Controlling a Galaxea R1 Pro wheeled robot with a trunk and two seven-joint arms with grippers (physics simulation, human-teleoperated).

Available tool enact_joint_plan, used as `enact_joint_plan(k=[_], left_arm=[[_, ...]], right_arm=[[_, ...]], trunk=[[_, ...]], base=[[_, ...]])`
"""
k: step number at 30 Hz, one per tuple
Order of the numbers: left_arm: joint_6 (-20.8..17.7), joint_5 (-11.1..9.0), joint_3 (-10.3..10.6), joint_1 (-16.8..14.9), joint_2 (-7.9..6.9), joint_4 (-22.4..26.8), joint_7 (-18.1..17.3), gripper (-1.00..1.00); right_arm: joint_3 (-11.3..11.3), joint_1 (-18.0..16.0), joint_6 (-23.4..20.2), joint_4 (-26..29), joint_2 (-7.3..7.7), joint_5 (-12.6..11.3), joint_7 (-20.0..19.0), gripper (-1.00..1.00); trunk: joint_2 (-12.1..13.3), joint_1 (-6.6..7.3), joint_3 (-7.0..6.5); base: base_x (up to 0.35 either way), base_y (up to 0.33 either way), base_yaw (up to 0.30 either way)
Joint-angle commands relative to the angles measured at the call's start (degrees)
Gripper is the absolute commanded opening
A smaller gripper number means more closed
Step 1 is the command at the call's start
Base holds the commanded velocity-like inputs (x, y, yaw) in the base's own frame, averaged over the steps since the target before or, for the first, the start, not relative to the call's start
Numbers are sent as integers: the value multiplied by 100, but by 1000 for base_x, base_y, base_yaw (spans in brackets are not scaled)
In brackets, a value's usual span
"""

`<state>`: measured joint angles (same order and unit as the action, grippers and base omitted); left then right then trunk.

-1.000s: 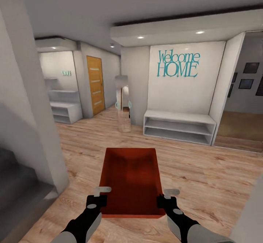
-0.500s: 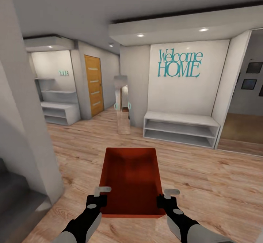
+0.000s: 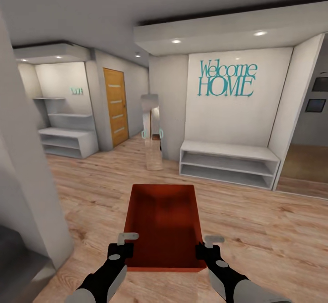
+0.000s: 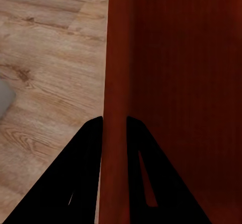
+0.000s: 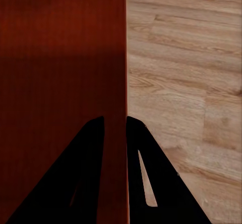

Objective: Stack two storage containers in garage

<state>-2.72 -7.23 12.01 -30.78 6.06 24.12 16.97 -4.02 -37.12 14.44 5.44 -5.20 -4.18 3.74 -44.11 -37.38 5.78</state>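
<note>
Red-orange storage container (image 3: 163, 223) carried in front of the trunk, above the wood plank floor (image 3: 255, 221), one tool on each long side wall near the near end. Left tool (image 3: 122, 244) pinches the left wall: wrist view has one finger inside, one outside, wall clamped between. Right tool (image 3: 206, 246) does the same on the right wall (image 5: 124, 82). Both clenched on the container.

Handling, my read: thin plain walls, open top, likely light but flexy; walls could bow or slip under a one-sided pinch, so a symmetric two-wall grip near the rim looks right. Keep it level.

Long axis runs near-to-far, straight away from the robot; opening faces up, nothing visible inside.

Surroundings: hallway, not the garage. White shelf unit (image 3: 228, 164) under the "Welcome HOME" lettering (image 3: 227, 79) ahead-right, wooden door (image 3: 115, 106) far left, narrow mirror (image 3: 152, 132) between them. Second container not seen; transit leg underway.
</note>
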Motion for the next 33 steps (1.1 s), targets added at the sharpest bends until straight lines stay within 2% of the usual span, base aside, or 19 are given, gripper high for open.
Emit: enact_joint_plan(k=[1,33], left_arm=[[-35,-376,-6,-7,-8,5,69,-100],[-29,-383,-8,-7,-17,16,69,-100]], right_arm=[[103,-6,25,19,1,-22,-2,-100],[103,-6,33,19,1,-17,-5,-100]], trunk=[[-6,-4,9],[-6,-4,9]], base=[[319,0,0],[319,0,0]])
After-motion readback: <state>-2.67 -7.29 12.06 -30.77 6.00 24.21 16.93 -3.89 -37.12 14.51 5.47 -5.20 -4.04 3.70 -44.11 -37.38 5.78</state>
